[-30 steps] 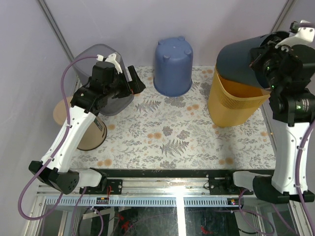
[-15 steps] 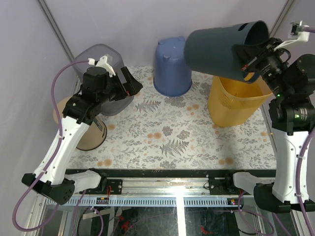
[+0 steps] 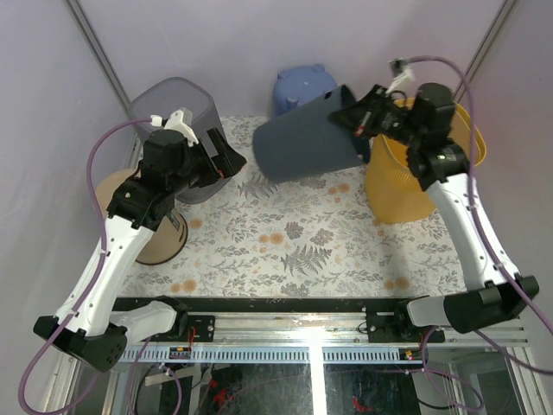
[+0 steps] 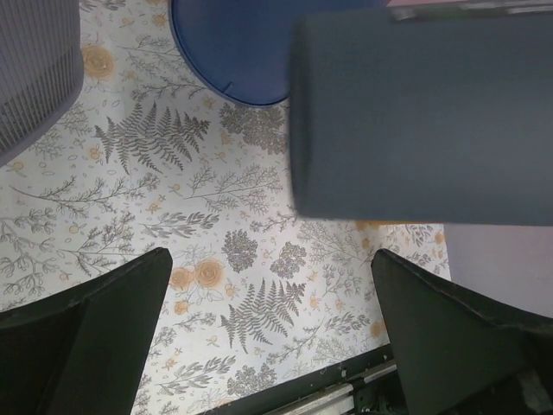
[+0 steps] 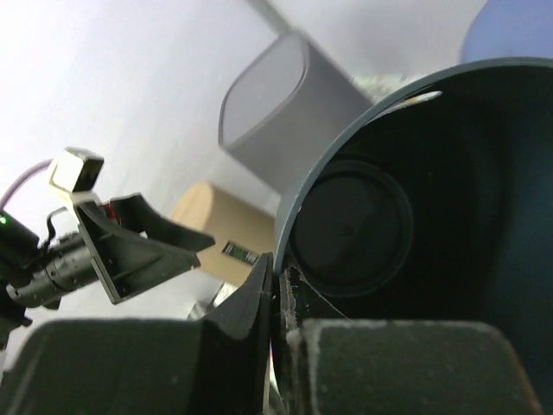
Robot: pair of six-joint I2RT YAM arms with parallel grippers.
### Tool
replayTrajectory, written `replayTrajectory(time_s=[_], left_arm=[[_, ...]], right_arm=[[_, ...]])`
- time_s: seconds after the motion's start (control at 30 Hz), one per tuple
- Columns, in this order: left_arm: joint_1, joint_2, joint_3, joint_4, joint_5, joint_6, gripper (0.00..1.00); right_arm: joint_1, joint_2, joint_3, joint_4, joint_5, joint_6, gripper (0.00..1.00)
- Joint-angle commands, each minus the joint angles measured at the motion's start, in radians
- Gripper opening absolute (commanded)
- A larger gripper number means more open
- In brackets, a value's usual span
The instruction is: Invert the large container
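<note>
Bright, even light (shadows soft), though the right wrist view's near foreground blurs.

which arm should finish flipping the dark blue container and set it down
Right. The right gripper is shut on the rim of the dark blue container, holding it on its side above the table. The left gripper is open and empty, beside the grey bin.

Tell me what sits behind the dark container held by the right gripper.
The blue bucket stands behind the dark container. Only its top shows in the top view; its lower body is covered. The right gripper clamps the container's rim.
</note>
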Motion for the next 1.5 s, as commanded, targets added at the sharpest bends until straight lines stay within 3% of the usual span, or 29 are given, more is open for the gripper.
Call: replayTrajectory(time_s=[0.0,0.43,0.97,1.17,1.47], left_arm=[[0.007,-0.03,-0.02,0.02,-0.042,-0.005,1.0],[0.012,-0.069,-0.16,0.012,-0.103,-0.04,1.0],[0.014,-0.142,-0.391,0.027,-0.134,-0.096,1.0],[0.014,-0.152,-0.434,0.035,-0.138,-0.115,1.0],[0.018,-0.158,-0.511,0.118,-0.093,-0.104,1.0]], right_arm=[[0.117,0.037,-0.04,0.191,-0.036,0.05,0.0],[0.244,0.156,-0.282,0.473,0.003,0.175,0.0],[0.284,0.329,-0.324,0.439,-0.01,0.127,0.05],[0.284,0.398,-0.305,0.365,-0.006,0.09,0.28],[0.283,0.462,-0.213,0.17,0.0,-0.006,0.41]])
